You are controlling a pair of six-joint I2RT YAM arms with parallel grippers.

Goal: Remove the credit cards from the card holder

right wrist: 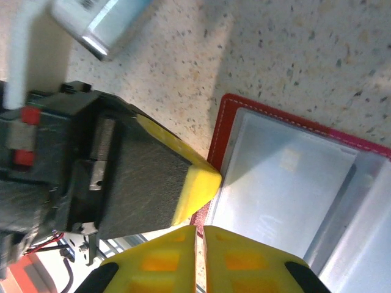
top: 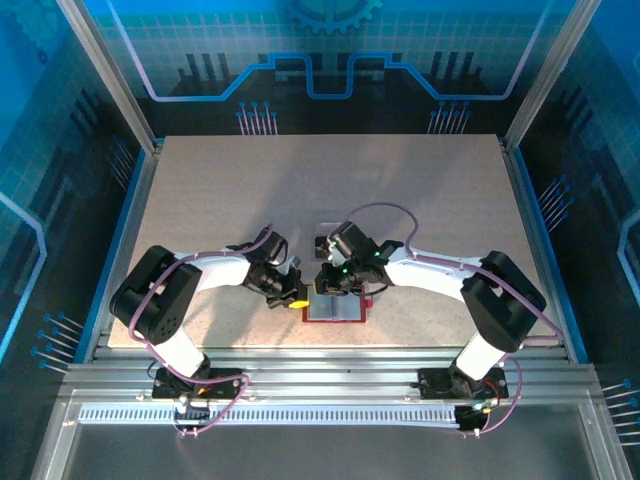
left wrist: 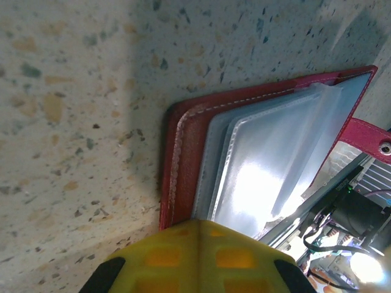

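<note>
The left fingers (left wrist: 198, 226) are pressed together, yellow tips meeting with nothing visible between them; just beyond their tips lies the card holder (left wrist: 183, 152), open flat on the speckled worktop (left wrist: 73, 122); whether the tips touch its edge cannot be told; its cover is red with pale stitching along the border, and stacked clear-grey sleeves (left wrist: 269, 152) lie inside, glaring white where the light strikes; a red tab (left wrist: 369, 135) with a metal snap sticks out at the far right, cut off by the picture edge. In the right wrist view a clear box (right wrist: 98, 24) lies beyond and left of the right fingers (right wrist: 198, 231), cropped; these fingers stand slightly parted with only a narrow gap, over the holder's near red corner; whether they pinch a sleeve edge is too hard to make out; beyond and to their right a pale card (right wrist: 281, 183) with a small square mark shows through the top sleeve; the holder's right side runs out of frame.
</note>
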